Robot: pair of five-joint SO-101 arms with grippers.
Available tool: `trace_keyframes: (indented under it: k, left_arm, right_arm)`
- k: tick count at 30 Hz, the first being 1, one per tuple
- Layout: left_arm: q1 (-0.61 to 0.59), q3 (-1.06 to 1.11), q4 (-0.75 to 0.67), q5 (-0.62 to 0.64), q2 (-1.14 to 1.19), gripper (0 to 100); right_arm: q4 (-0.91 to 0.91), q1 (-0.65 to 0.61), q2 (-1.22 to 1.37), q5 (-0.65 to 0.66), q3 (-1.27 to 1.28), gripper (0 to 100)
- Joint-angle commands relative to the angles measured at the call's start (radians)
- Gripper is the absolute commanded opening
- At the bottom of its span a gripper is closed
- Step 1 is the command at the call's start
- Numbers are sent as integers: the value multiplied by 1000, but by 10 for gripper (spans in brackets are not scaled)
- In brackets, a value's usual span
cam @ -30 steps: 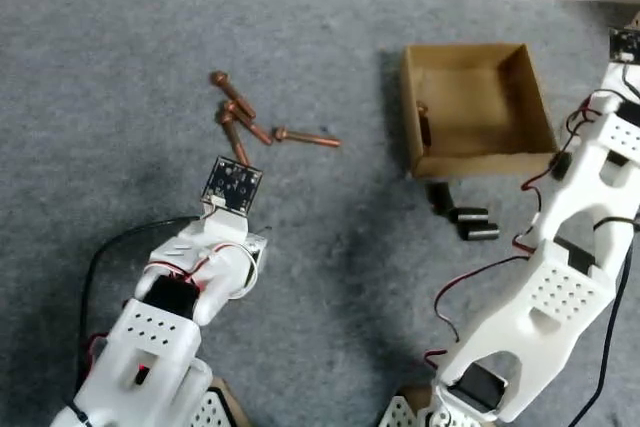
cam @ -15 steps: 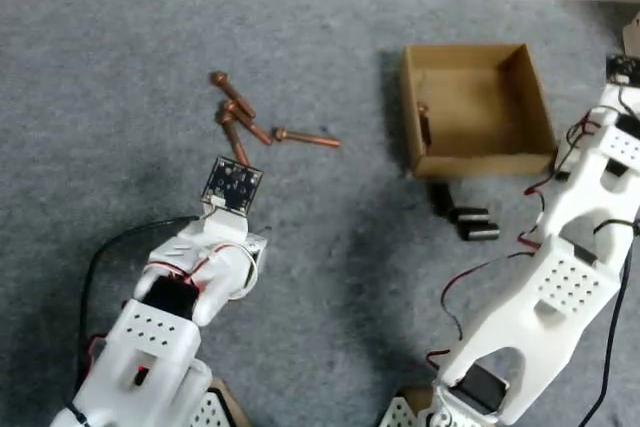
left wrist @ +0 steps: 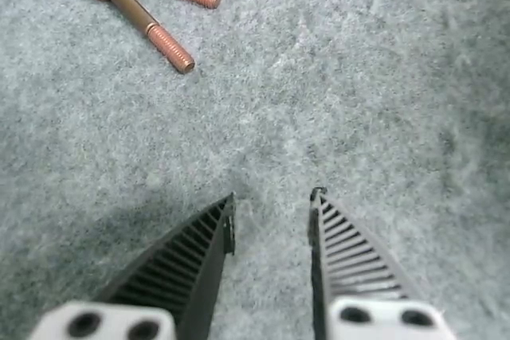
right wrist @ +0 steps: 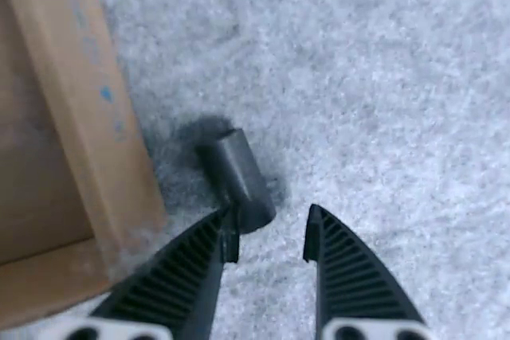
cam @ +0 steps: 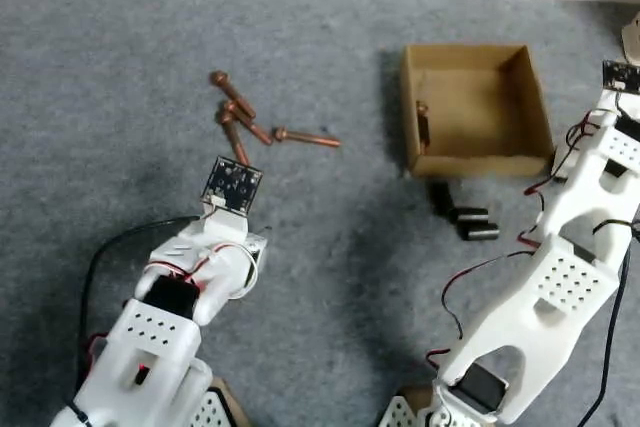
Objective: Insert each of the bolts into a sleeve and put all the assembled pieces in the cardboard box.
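— Over the grey fibrous worktop [cam: 330, 267], seen from high up, what lies where?
— Four copper-coloured threaded metal bolts [cam: 243, 117] lie loose in a cluster, well apart from the open brown cardboard box [cam: 480, 163]. One coppery piece [cam: 423, 123] leans inside against a box wall. Three short black cylindrical sleeves [cam: 472, 216] lie just beside the box's near wall.
— And the left wrist view?
— The left end effector [left wrist: 271, 212] hovers over bare worktop, fingers apart and holding nothing, with bolts lying ahead of it.
— The right wrist view?
— The right end effector [right wrist: 269, 228] also has its fingers apart. One black sleeve [right wrist: 237, 181] lies on the worktop close to the box's outer wall, its end at one fingertip, unclamped.
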Motion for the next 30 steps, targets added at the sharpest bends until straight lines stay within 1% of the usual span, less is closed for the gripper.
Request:
trace_keyframes:
  k: [1, 24, 28, 30]
  left_arm:
    - [16, -8, -15, -6, -8, 153]
    - [16, -8, -15, -5, -10, 153]
    - [16, -8, -15, -6, -10, 153]
    - [16, -8, -15, -8, -10, 153]
  right_arm:
    - [13, -51, -2, 11, -21, 137]
    - [16, -179, -1, 20, -13, 138]
    - [15, -176, 2, 97, -8, 138]
    - [15, -170, 2, 101, -8, 137]
